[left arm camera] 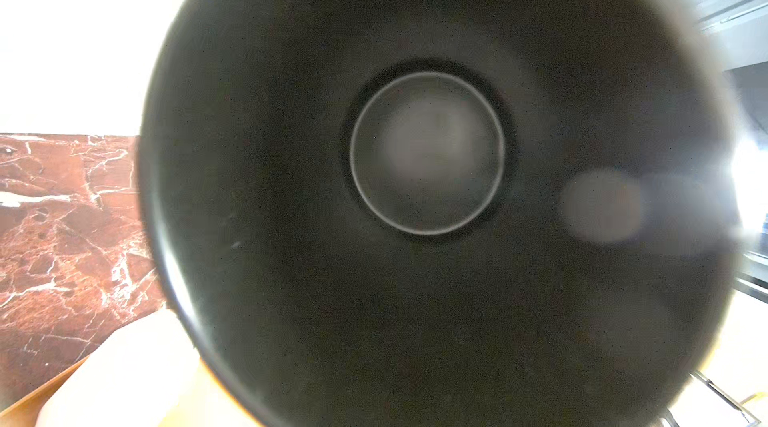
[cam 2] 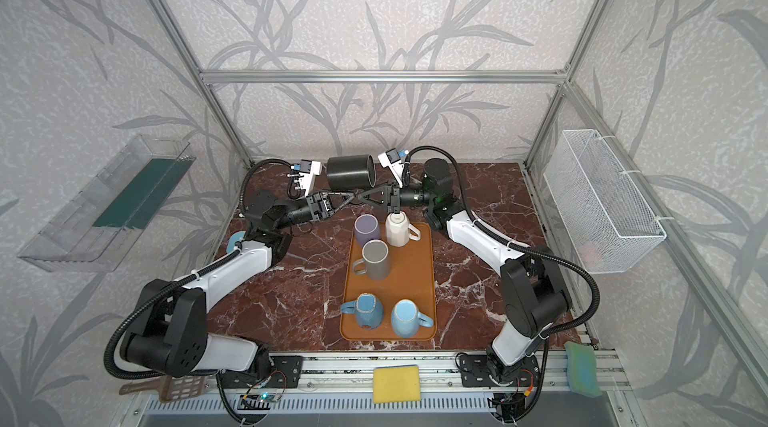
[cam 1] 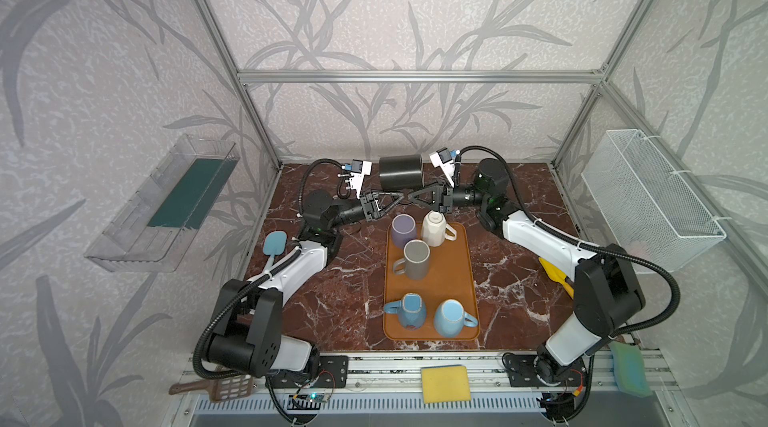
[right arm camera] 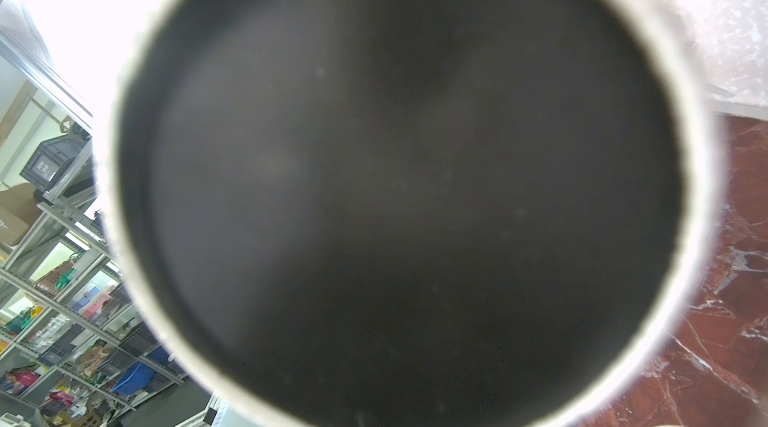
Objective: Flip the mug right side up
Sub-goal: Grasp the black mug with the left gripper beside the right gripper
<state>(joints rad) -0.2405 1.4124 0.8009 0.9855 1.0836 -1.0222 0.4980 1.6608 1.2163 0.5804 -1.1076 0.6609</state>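
A black mug (cam 1: 401,171) (cam 2: 350,172) hangs on its side in the air above the back of the table. Both grippers meet just under it, tip to tip. My right gripper (cam 1: 411,195) (cam 2: 362,196) comes in from the right, shut on the mug's underside. My left gripper (cam 1: 400,196) (cam 2: 352,196) comes in from the left with its fingers drawn close together at the same spot; whether they press the mug is not visible. The mug (left arm camera: 415,279) (right arm camera: 395,196) fills both wrist views end-on and hides the jaws there.
An orange tray (cam 1: 457,279) in the middle holds several mugs: purple (cam 1: 404,229), cream (cam 1: 434,227), grey (cam 1: 417,258) and two blue (cam 1: 409,310). A wire basket (cam 1: 652,200) hangs on the right, a clear bin (cam 1: 166,204) on the left. A yellow sponge (cam 1: 445,383) lies at the front.
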